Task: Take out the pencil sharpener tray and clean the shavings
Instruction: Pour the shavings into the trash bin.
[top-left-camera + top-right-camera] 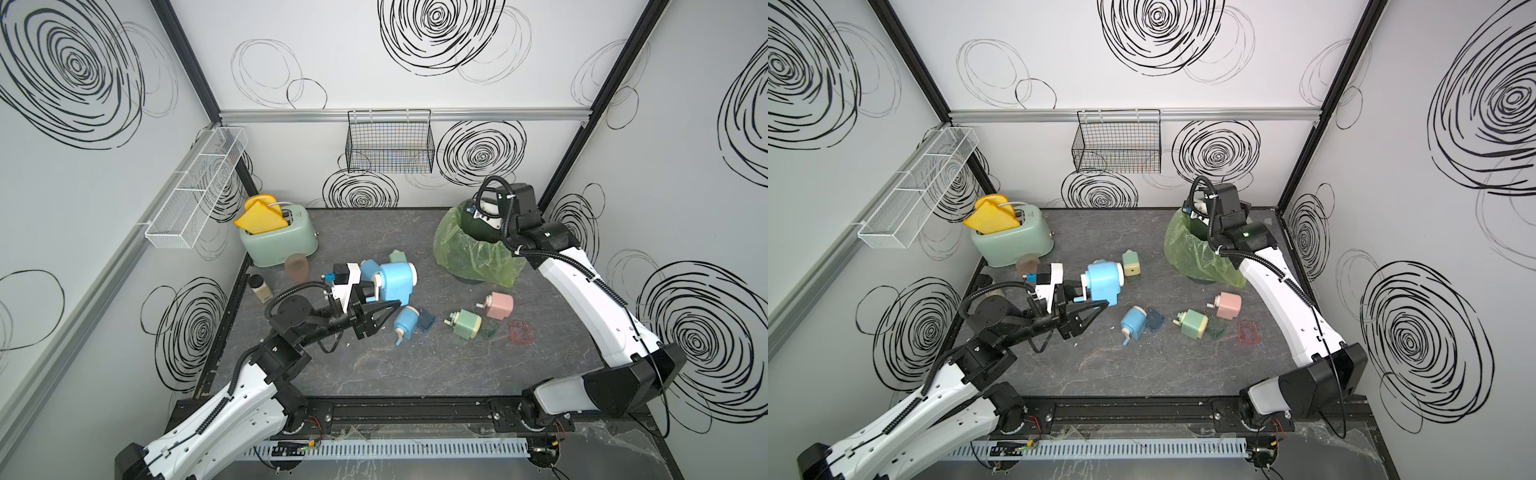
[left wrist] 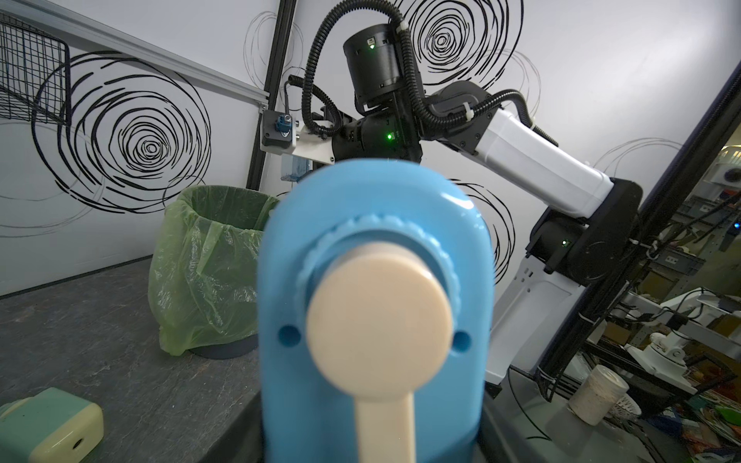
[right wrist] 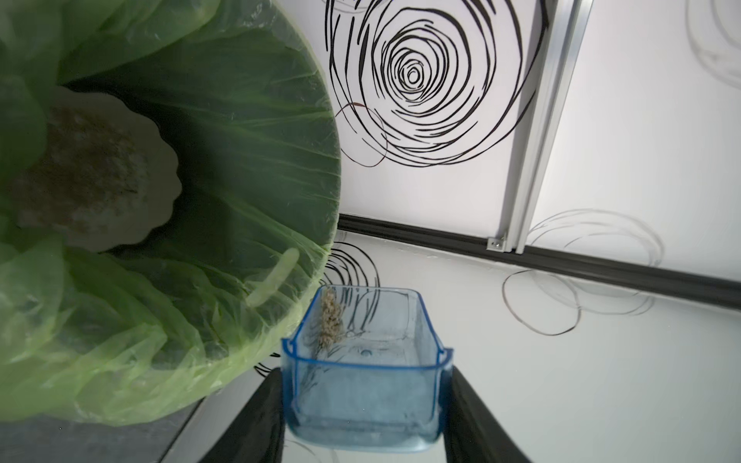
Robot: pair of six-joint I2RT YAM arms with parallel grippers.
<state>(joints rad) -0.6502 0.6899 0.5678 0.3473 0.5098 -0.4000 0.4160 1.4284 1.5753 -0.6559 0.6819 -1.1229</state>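
Jaws of our right gripper (image 3: 365, 373) pinch the clear blue tray (image 3: 361, 405) — shavings (image 3: 331, 320) inside; left gripper (image 1: 368, 296) holds the sharpener (image 1: 395, 282) over the grey table (image 1: 415, 365).

A: How are the two arms built?
B: The left arm (image 1: 216, 415) and the right arm (image 1: 582, 299) share glossy white shells set between black joint housings (image 1: 615, 384).
A: And the cabling?
B: Each carries a black corrugated hose (image 2: 316, 68), fastened with white zip ties (image 2: 467, 111). Small green lights (image 2: 388, 136) glow on the right arm's black motors.
A: Anything at the wrists?
B: A white bracket (image 1: 347, 284) with a blue connector (image 1: 330, 277). The left arm's fingers (image 1: 378, 313) are black open triangular frames.
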